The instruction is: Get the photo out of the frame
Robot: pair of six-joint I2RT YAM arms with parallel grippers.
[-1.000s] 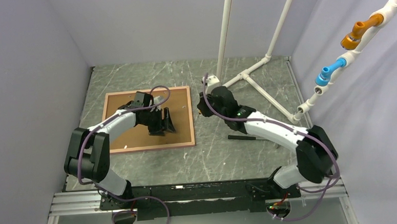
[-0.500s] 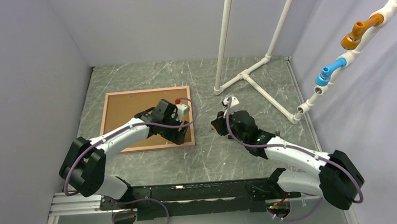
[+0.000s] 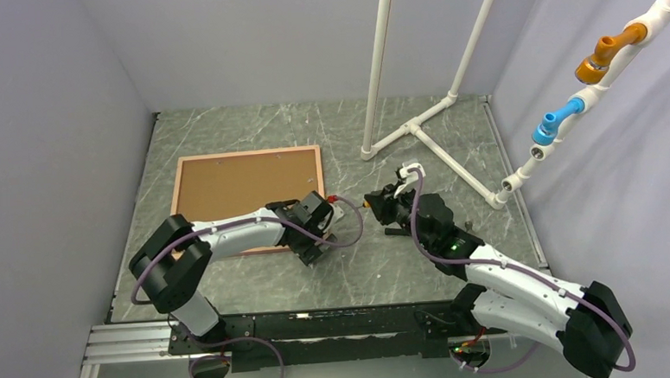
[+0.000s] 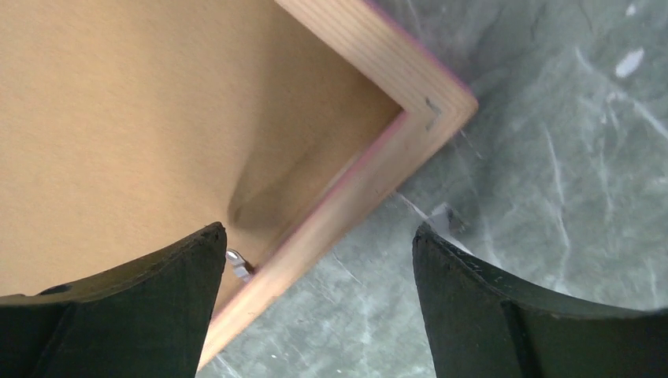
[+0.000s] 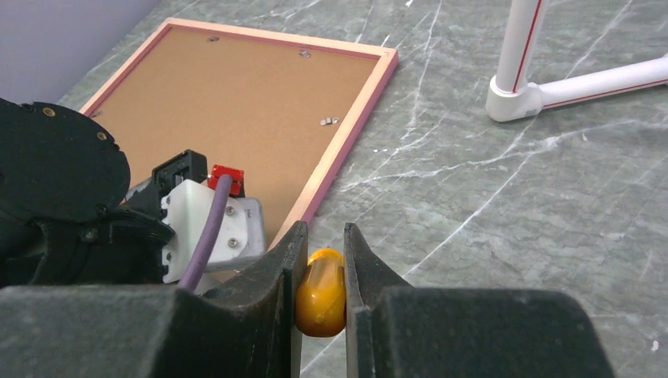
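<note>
The pink frame point(image 3: 247, 152) lies face down on the table, its brown backing board point(image 3: 241, 190) facing up. The photo is hidden. My left gripper point(image 3: 317, 242) hangs open over the frame's near right corner point(image 4: 429, 106). One finger is above the backing point(image 4: 157, 102), the other above bare table, and nothing is held. A small metal tab point(image 4: 239, 264) sits by the inner edge. Just right of that corner, my right gripper point(image 5: 319, 236) is shut on an amber tool handle point(image 5: 321, 291), which also shows from above point(image 3: 365, 203).
A white pipe stand point(image 3: 415, 128) rises from the table at the back right, its foot point(image 5: 512, 98) ahead of my right gripper. A dark thin object point(image 3: 394, 232) lies partly under the right arm. Grey walls close in the left, back and right sides.
My left gripper has travelled from the right side of the backing board to the frame's near right corner and opened wider. The right arm has drawn back toward the near side, still gripping the handle.
</note>
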